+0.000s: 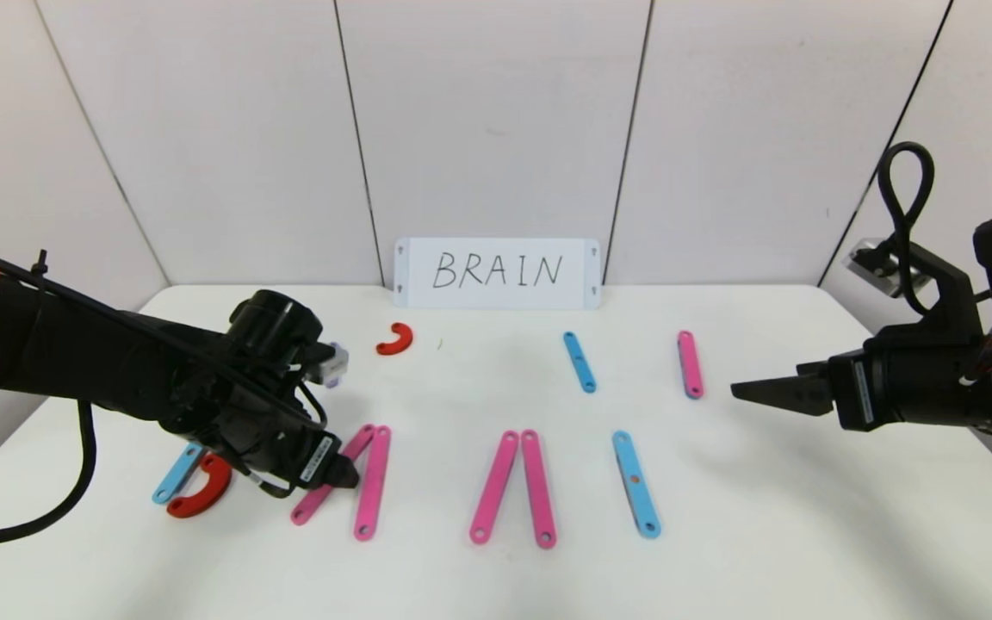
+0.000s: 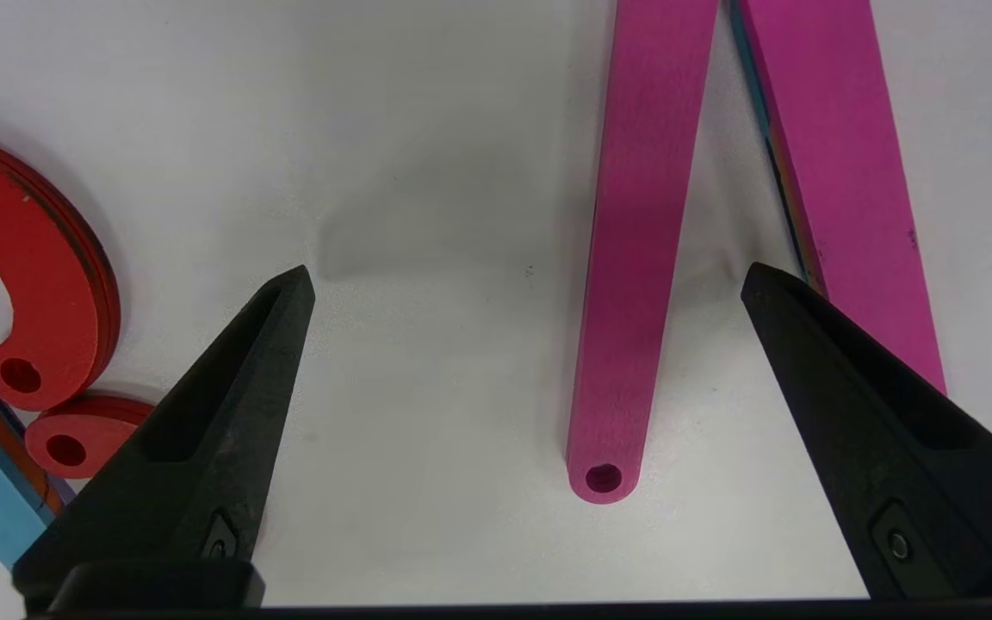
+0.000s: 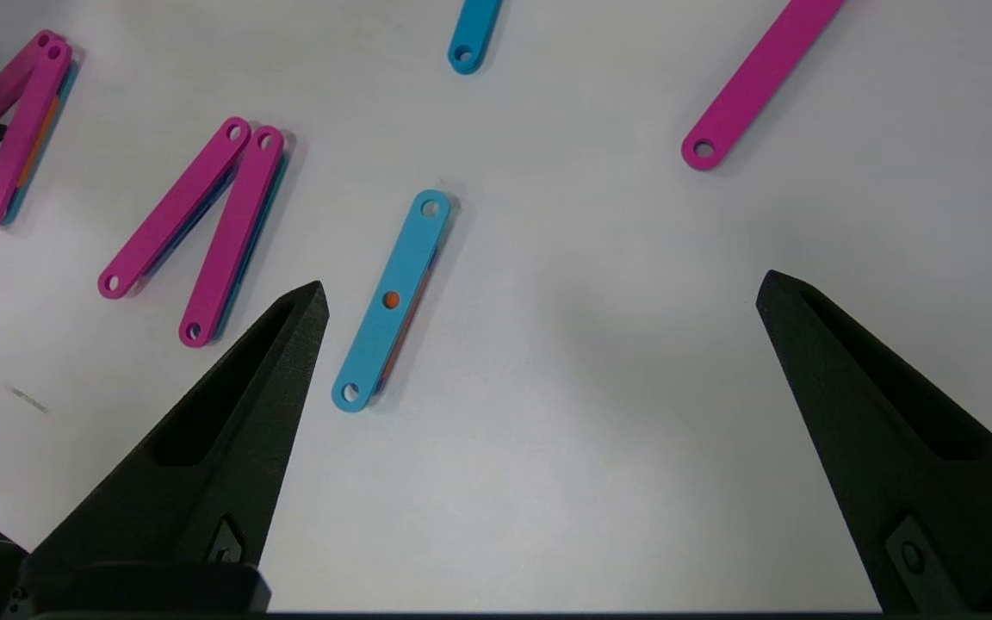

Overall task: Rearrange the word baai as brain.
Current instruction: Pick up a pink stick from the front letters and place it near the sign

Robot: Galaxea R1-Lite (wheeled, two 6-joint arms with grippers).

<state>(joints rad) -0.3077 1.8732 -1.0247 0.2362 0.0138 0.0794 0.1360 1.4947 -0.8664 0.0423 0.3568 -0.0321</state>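
The letters lie flat on the white table. At the left are a light-blue strip and a red C curve. Then come two pink strips in an A shape, a second pink pair and a light-blue strip. My left gripper is open and low over the first pink pair. In the left wrist view one pink strip lies between its fingers, untouched. My right gripper is open and empty, hovering at the right.
A loose red C, a short blue strip and a short pink strip lie farther back. The white BRAIN card stands against the back wall. The left wrist view shows red curves beside the gripper.
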